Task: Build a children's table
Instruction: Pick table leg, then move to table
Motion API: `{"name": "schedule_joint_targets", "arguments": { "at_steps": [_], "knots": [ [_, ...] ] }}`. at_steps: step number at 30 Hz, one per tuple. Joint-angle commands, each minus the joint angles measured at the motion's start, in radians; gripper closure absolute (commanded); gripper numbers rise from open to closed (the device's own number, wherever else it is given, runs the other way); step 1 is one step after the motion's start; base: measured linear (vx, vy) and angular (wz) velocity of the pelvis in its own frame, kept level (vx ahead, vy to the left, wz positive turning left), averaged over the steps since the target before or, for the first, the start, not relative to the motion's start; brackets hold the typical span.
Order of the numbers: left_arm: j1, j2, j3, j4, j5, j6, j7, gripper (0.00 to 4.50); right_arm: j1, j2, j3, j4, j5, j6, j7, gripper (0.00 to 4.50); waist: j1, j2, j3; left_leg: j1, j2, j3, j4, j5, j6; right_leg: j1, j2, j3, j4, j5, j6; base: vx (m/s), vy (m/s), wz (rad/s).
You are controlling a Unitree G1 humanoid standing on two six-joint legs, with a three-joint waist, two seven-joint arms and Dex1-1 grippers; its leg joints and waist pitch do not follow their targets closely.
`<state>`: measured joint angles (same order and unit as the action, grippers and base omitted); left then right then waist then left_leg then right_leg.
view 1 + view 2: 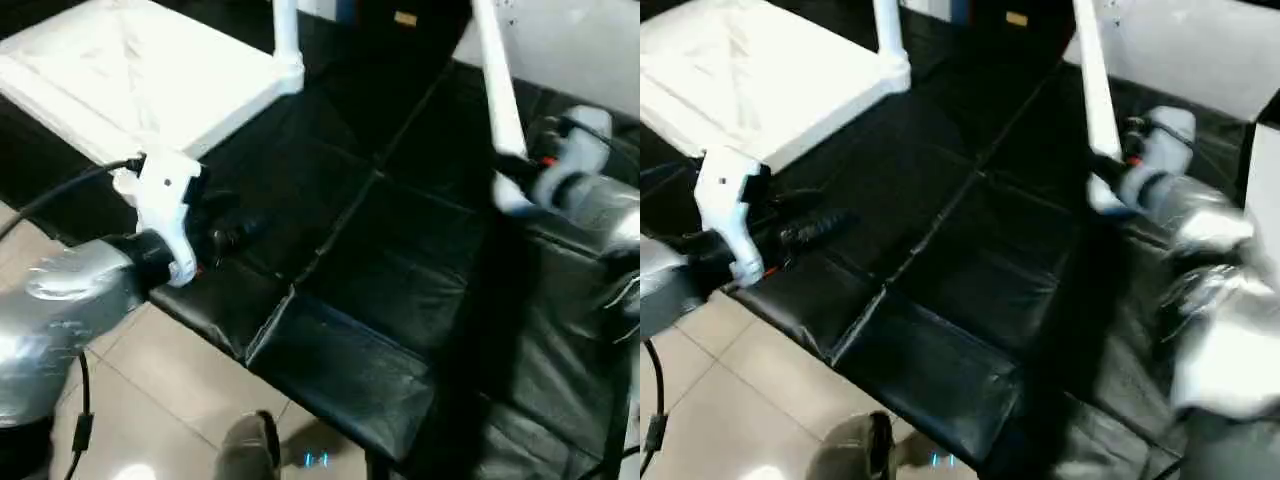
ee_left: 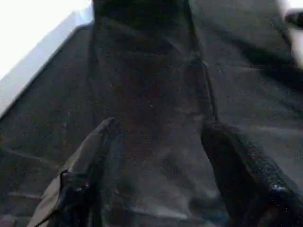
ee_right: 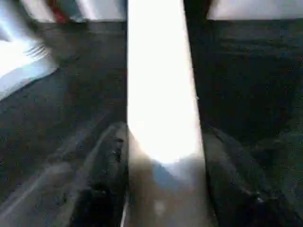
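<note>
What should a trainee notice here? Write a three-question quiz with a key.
1. True or false: the left gripper holds a leg over the black mat.
2. Which thing are the right gripper's fingers shut on? A) a white tapered leg; B) the table top's rim; C) a black cable.
3. Fill in: the number of legs seen standing in a corner socket of the upturned table top is ____.

Key
1. False: its fingers are apart, with nothing between them.
2. A.
3. One: the fitted leg at the corner nearest the mat.
</note>
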<state>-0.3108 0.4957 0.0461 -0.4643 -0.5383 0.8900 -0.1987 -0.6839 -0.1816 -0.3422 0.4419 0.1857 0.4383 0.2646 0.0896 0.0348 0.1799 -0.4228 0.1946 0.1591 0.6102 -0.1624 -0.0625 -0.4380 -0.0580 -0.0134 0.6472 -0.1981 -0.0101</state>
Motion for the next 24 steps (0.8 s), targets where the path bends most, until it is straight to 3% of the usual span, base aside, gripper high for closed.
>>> {"name": "schedule_joint_targets", "arguments": {
  "at_steps": [1,2,3,4,6,7,8,9,10,11,12,13,14,15,16,17,18,19,20,21,22,23,24],
  "knots": [
    [0.021,0.005,-0.016,-0.005,0.041,-0.042,0.022,1.49,0.052,0.034,0.002,-0.21,0.007,0.047,-0.089,2.59,0.0,-0.002,-0.133,0.029,0.008,0.007,-0.047,0.061,0.067,0.074,-0.038,0.021,-0.049,0.126,-0.257,0.0,0.0,0.0],
    [0.023,0.005,-0.027,-0.005,0.05,-0.051,0.022,1.49,0.076,0.057,0.008,-0.266,0.007,0.062,-0.11,2.59,0.0,0.007,-0.136,0.039,0.01,0.009,-0.053,-0.021,0.03,0.066,-0.038,0.02,-0.056,0.023,-0.238,0.0,0.0,0.0],
    [0.035,-0.016,-0.034,0.002,0.06,-0.053,0.039,1.49,0.136,0.087,0.059,-0.397,-0.013,0.09,-0.13,2.59,-0.001,0.011,-0.139,0.041,0.01,0.01,-0.054,-0.047,0.013,0.066,-0.038,0.02,-0.057,-0.015,-0.232,0.0,0.0,0.0],
    [0.041,-0.028,-0.037,0.005,0.069,-0.064,0.048,1.49,0.16,0.103,0.067,-0.447,-0.006,0.113,-0.143,2.59,0.0,0.015,-0.133,0.044,0.012,0.011,-0.06,-0.098,-0.017,0.059,-0.038,0.022,-0.067,-0.088,-0.204,0.0,0.0,0.0],
    [0.053,-0.054,-0.031,0.005,0.068,-0.075,0.061,1.49,0.225,0.15,0.077,-0.566,0.013,0.116,-0.177,2.59,-0.006,0.009,-0.133,0.042,0.009,0.011,-0.067,-0.156,-0.045,0.061,-0.041,0.024,-0.075,-0.186,-0.157,0.0,0.0,0.0],
    [0.055,-0.058,-0.03,0.004,0.067,-0.074,0.063,1.49,0.236,0.156,0.08,-0.583,0.014,0.111,-0.182,2.59,-0.003,0.011,-0.135,0.038,0.004,0.019,-0.064,-0.164,-0.027,0.06,-0.058,0.036,-0.084,-0.238,-0.13,0.0,0.0,0.0],
    [0.057,-0.067,-0.029,0.005,0.071,-0.075,0.068,1.49,0.261,0.167,0.089,-0.63,0.011,0.127,-0.193,2.59,-0.003,0.008,-0.137,0.028,-0.001,0.019,-0.063,-0.157,0.001,0.067,-0.07,0.045,-0.093,-0.283,-0.113,0.0,0.0,0.0],
    [0.066,-0.072,-0.039,0.004,0.098,-0.093,0.072,1.49,0.339,0.212,0.098,-0.739,0.039,0.187,-0.219,2.59,0.003,0.002,-0.142,0.023,-0.006,0.021,-0.052,-0.157,0.046,0.068,-0.095,0.063,-0.114,-0.332,-0.093,0.0,0.0,0.0],
    [0.07,-0.076,-0.038,0.003,0.105,-0.097,0.076,1.49,0.375,0.231,0.098,-0.784,0.032,0.207,-0.237,2.59,0.009,0.002,-0.143,0.018,-0.008,0.018,-0.042,-0.153,0.075,0.072,-0.113,0.078,-0.125,-0.359,-0.077,0.0,0.0,0.0],
    [0.078,-0.081,-0.033,0.002,0.108,-0.103,0.079,1.49,0.428,0.251,0.1,-0.841,0.022,0.238,-0.258,2.59,0.014,-0.018,-0.146,0.058,-0.009,0.036,0.01,-0.228,0.028,0.046,-0.098,0.166,-0.158,-0.546,-0.02,-0.016,0.05,-0.24],
    [0.082,-0.081,-0.029,0.001,0.109,-0.107,0.079,1.49,0.453,0.254,0.103,-0.866,0.025,0.259,-0.263,2.59,0.028,-0.032,-0.133,0.026,-0.02,0.008,0.039,-0.247,0.02,0.08,-0.13,0.231,-0.18,-0.749,0.025,-0.016,0.05,-0.24],
    [0.083,-0.079,-0.028,0.002,0.11,-0.109,0.079,1.49,0.459,0.255,0.103,-0.873,0.026,0.266,-0.265,2.59,0.028,-0.032,-0.133,0.026,-0.02,0.008,0.039,-0.247,0.02,0.08,-0.13,0.231,-0.18,-0.749,0.025,-0.02,0.12,-0.52],
    [0.085,-0.079,-0.027,0.003,0.115,-0.113,0.078,1.49,0.468,0.254,0.106,-0.89,0.029,0.281,-0.272,2.59,0.031,-0.032,-0.132,0.037,-0.03,-0.023,0.045,-0.233,0.026,0.07,-0.111,0.265,-0.192,-0.87,0.062,-0.036,0.194,-0.61],
    [0.087,-0.084,-0.019,0.006,0.116,-0.114,0.081,1.49,0.475,0.255,0.106,-0.906,0.036,0.298,-0.276,2.59,0.023,-0.035,-0.137,0.043,-0.037,-0.023,0.033,-0.236,0.027,0.062,-0.084,0.258,-0.188,-0.848,0.064,-0.036,0.194,-0.61],
    [0.089,-0.087,-0.011,0.007,0.118,-0.115,0.083,1.49,0.485,0.256,0.108,-0.926,0.04,0.314,-0.281,2.59,0.001,-0.009,-0.144,0.091,-0.037,-0.01,-0.007,-0.31,0.025,0.014,-0.022,0.209,-0.165,-0.747,0.06,-0.063,0.251,-0.62],
    [0.091,-0.088,-0.006,0.008,0.121,-0.115,0.083,1.49,0.494,0.257,0.111,-0.944,0.044,0.33,-0.286,2.59,-0.022,-0.006,-0.15,0.129,-0.036,0.006,-0.032,-0.384,0.031,-0.017,0.022,0.16,-0.14,-0.659,0.062,-0.109,0.262,-0.57],
    [0.093,-0.089,0.007,0.005,0.121,-0.116,0.084,1.49,0.505,0.257,0.117,-0.961,0.051,0.347,-0.287,2.59,-0.063,0.028,-0.153,0.141,-0.006,0.031,-0.091,-0.569,0.07,-0.043,0.062,0.022,-0.021,-0.469,0.028,-0.109,0.262,-0.57],
    [0.094,-0.092,0.008,0.005,0.122,-0.117,0.086,1.49,0.508,0.255,0.116,-0.963,0.054,0.35,-0.285,2.59,-0.071,0.028,-0.149,0.087,0.057,0.062,-0.155,-0.682,0.085,0.0,0.018,-0.066,0.125,-0.305,-0.008,-0.122,0.254,-0.6],
    [0.098,-0.091,0.011,0.003,0.128,-0.118,0.087,1.49,0.511,0.258,0.119,-0.969,0.05,0.358,-0.287,2.59,-0.066,0.026,-0.134,0.08,0.095,0.092,-0.185,-0.724,0.071,0.032,-0.024,-0.114,0.159,-0.215,-0.043,-0.11,0.213,-0.64],
    [0.1,-0.09,0.013,0.001,0.132,-0.118,0.088,1.49,0.513,0.259,0.121,-0.972,0.048,0.362,-0.289,2.59,-0.062,0.006,-0.128,0.073,0.111,0.11,-0.195,-0.769,0.047,0.054,-0.035,-0.123,0.172,-0.226,-0.048,-0.11,0.213,-0.64],
    [0.108,-0.088,0.019,-0.003,0.132,-0.118,0.089,1.49,0.514,0.261,0.126,-0.974,0.045,0.366,-0.291,2.59,-0.016,-0.005,-0.149,0.069,0.122,0.15,-0.194,-0.807,-0.057,0.115,-0.053,-0.101,0.177,-0.338,-0.033,-0.099,0.13,-0.7],
    [0.121,-0.087,0.027,-0.012,0.132,-0.113,0.092,1.49,0.513,0.264,0.134,-0.976,0.045,0.374,-0.294,2.59,-0.017,-0.076,-0.177,0.109,0.066,0.12,-0.017,-0.567,-0.148,0.061,-0.167,0.047,-0.005,-0.777,0.047,-0.013,0.074,-0.69],
    [0.133,-0.086,0.034,-0.02,0.131,-0.111,0.094,1.49,0.512,0.266,0.14,-0.976,0.045,0.376,-0.295,2.59,0.016,-0.053,-0.143,0.089,0.029,0.037,0.183,-0.398,-0.062,0.02,-0.315,0.176,-0.179,-1.016,0.052,-0.013,0.074,-0.69]
  ]
}}
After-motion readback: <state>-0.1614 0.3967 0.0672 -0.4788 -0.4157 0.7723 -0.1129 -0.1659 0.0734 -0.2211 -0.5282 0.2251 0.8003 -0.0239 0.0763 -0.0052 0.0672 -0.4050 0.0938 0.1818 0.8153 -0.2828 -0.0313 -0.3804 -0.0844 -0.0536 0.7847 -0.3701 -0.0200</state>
